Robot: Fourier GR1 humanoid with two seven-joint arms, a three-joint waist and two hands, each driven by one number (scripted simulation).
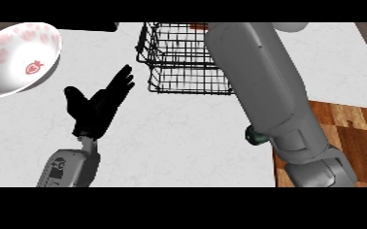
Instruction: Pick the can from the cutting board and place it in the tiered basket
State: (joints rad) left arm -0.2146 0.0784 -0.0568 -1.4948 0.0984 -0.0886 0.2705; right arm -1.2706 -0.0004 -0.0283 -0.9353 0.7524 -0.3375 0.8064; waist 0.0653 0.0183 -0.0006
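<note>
The black wire tiered basket [188, 63] stands at the back middle of the counter. My right forearm [265, 92] rises from the lower right and reaches over the basket's right side. Its hand lies past the picture's upper edge and does not show. A small red patch [199, 27] shows at the basket's top by the forearm's end; I cannot tell whether it is the can. The wooden cutting board [344, 126] lies at the right, partly under the forearm. My left hand [97, 104] rests open at the left, fingers up, holding nothing.
A white bowl with red strawberry marks [25, 58] sits at the far left. A small dark green object [254, 136] peeks out beside the forearm at the board's left edge. A grey rounded thing [290, 27] shows at the top right.
</note>
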